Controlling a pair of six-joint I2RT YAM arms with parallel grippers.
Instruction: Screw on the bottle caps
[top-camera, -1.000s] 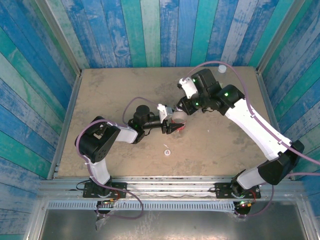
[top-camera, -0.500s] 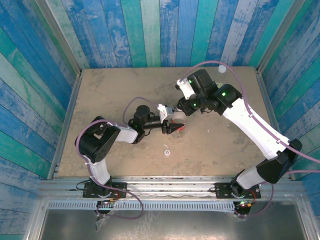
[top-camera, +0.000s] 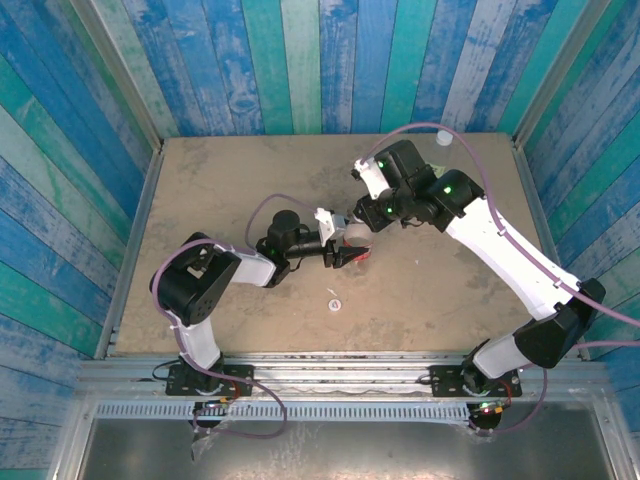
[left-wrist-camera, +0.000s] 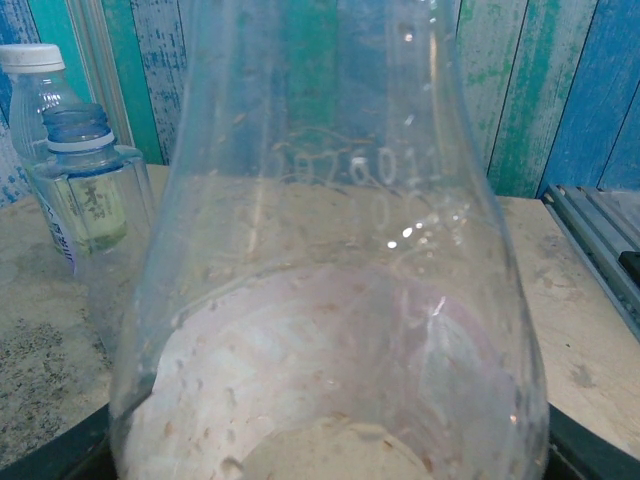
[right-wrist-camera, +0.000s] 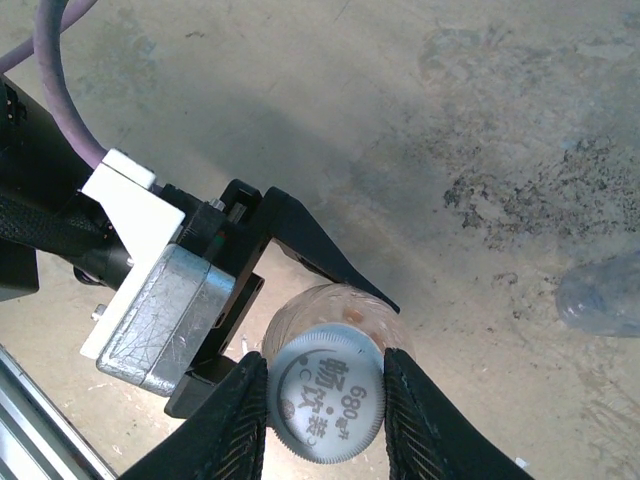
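Comparing with a second back, the left claw (top-camera: 348, 256) hasn't budged. It's clamped round the belly of the clear bottle (top-camera: 356, 238) and keeps it standing on the surface (top-camera: 220, 200). What did move is the right arm: its wrist has swung a bit to the left and turned over the bottle's mouth. The right claw (top-camera: 368, 226) sits right on top of the bottle, so my guess is the twisting is underway and the cap isn't fully tight yet.

The left wrist view is mostly bottle (left-wrist-camera: 330, 250), pressed between that claw's fingers, and you look straight through the plastic. You can't see the cap or the neck from there. Off to the left of the claw it does pick up two more bottles standing side by side near the wall, a capped bottle (left-wrist-camera: 28, 90) and an open bottle (left-wrist-camera: 88, 175) that I reckon still needs doing.

The right wrist view has the good bit. The white cap (right-wrist-camera: 328, 404) is pinched narrow between the right claw's (right-wrist-camera: 328, 412) two fingers and sits square on the bottle mouth. The left claw's black fingers (right-wrist-camera: 310, 245) hug the bottle just below. How far the threads have gone, I can't tell.
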